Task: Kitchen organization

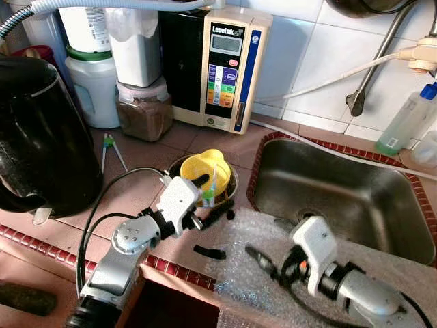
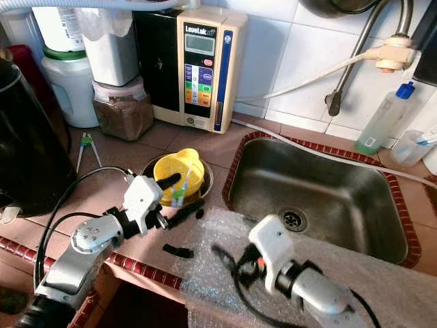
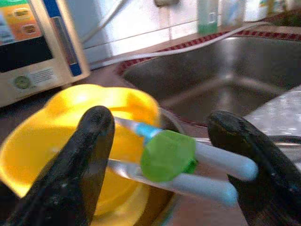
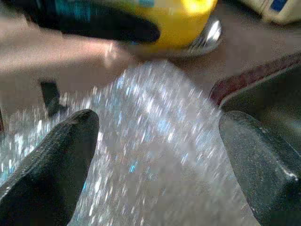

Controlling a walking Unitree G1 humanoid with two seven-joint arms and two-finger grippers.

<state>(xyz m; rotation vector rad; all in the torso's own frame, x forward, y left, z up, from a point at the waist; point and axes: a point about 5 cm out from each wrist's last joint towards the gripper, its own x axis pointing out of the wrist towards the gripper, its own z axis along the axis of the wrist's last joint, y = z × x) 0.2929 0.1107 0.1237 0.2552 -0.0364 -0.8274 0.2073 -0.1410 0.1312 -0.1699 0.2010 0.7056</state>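
Along the tiled wall, my tabletop (image 1: 225, 147) carries the biggest things: a black kettle (image 1: 41, 137) at my far left, a white jug (image 1: 92, 85) and a jar of brown powder (image 1: 145, 109) behind it, and a cream water ioniser (image 1: 222, 65) standing upright against the tiles, all kept back, I judge, so the front stays free for work. To my right the steel sink (image 1: 341, 188) is sunk into the tabletop, with a spray bottle (image 1: 410, 119) beyond its far corner.

Across the front edge lies a sheet of bubble wrap (image 1: 252, 260), reaching to the sink's rim. My right end effector (image 4: 155, 160) hovers just above it with its fingers spread and nothing between them; I take this as a waiting pose.

Left of the sink, a yellow cup (image 1: 205, 171) sits inside a shallow metal bowl (image 1: 232, 183). My left end effector (image 3: 160, 160) is over the cup's near rim, its fingers apart on either side of a green-capped utensil (image 3: 167, 155) with pale handles; whether the pads touch it I cannot tell. The piece leans out of the cup, so I judge I am either lifting it from there or setting it in.

A small black part (image 1: 208, 251) lies loose on the tabletop near the wrap's edge, and green-handled tongs (image 1: 109, 147) rest beside the kettle.
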